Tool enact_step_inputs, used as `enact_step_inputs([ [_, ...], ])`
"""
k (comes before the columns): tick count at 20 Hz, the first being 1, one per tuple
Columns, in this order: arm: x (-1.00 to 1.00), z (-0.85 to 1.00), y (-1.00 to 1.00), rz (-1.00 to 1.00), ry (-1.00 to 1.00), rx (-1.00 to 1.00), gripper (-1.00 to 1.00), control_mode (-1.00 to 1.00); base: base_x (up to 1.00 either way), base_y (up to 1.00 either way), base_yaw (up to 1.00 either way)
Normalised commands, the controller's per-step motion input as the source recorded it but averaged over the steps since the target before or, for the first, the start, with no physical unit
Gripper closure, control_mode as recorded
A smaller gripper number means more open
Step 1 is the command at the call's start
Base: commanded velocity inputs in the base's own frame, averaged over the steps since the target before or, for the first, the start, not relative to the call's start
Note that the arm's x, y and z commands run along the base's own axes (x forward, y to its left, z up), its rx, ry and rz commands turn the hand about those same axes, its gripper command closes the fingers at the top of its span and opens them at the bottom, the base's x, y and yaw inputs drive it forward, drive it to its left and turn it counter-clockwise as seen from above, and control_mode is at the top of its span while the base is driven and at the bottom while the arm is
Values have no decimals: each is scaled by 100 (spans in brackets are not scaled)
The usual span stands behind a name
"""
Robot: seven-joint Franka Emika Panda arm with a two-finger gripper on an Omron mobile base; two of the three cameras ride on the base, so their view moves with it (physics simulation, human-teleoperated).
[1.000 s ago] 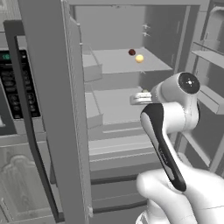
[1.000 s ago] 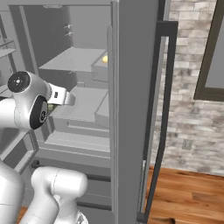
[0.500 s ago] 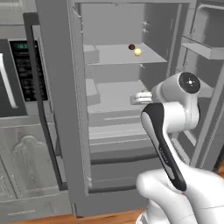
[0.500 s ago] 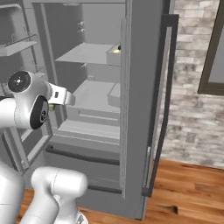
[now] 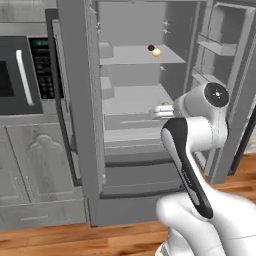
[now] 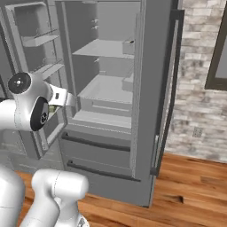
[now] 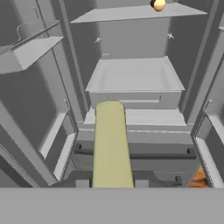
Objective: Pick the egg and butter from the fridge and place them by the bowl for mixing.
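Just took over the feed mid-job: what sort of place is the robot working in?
A rendered home kitchen, most likely. A tall grey French-door fridge stands open with pale shelves, a black built-in oven with a keypad sits in grey cabinets beside it, and the floor is wood planks below a stone-brick wall.

Warm wooden plank floor (image 6: 190, 186), pale stone brick wall (image 6: 195, 106) on the right, dark-framed window (image 6: 218, 57), grey panelled cabinet (image 5: 30, 165) under built-in black oven (image 5: 20, 75) on the left

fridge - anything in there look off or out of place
Nothing stands out. The fridge stands with both doors open; the egg sits on the upper shelf beside a small dark ball. The butter is held in the shut gripper, clear of the shelves.
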Motion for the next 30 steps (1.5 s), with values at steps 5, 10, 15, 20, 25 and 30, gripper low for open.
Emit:
enact_step_inputs([
  [5,0,0,0,0,0,0,100,100,-52,-1,16],
  [10,0,0,0,0,0,0,100,100,-46,-9,49],
  [15,0,0,0,0,0,0,100,100,-43,-10,68],
  [20,0,0,0,0,0,0,100,100,-33,-6,86],
  [25,0,0,0,0,0,0,100,100,-14,-1,99],
  [30,0,0,0,0,0,0,100,100,-7,0,100],
])
